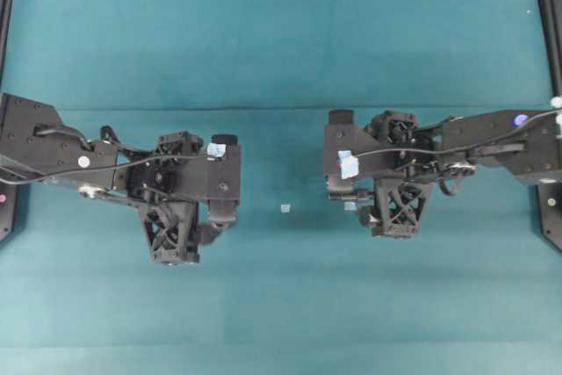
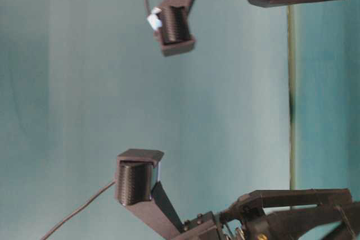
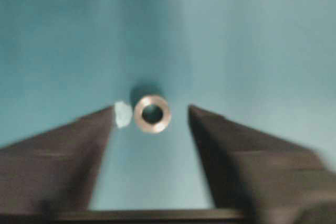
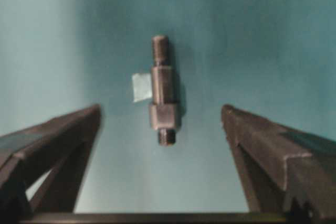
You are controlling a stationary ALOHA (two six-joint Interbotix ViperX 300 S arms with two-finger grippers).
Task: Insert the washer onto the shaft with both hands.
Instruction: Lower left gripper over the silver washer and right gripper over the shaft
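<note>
The washer (image 3: 152, 114), a grey-silver ring with a dark hole, lies flat on the teal table in the left wrist view. My left gripper (image 3: 151, 109) is open, its fingertips on either side of the washer and not touching it. I cannot make the washer out in the overhead view, under the left gripper (image 1: 173, 236). The shaft (image 4: 164, 90), a dark stepped rod, lies on the table just beyond my right gripper (image 4: 160, 108), which is open and empty. In the overhead view the shaft (image 1: 340, 198) shows as a short dark rod left of the right gripper (image 1: 399, 212).
A pale blue tape bit (image 3: 123, 114) sits against the washer's left side, and another (image 4: 140, 86) beside the shaft. A third tape bit (image 1: 285, 208) lies on the teal table (image 1: 281, 50) between the two arms. Black frame posts (image 1: 551, 6) stand at the table's sides.
</note>
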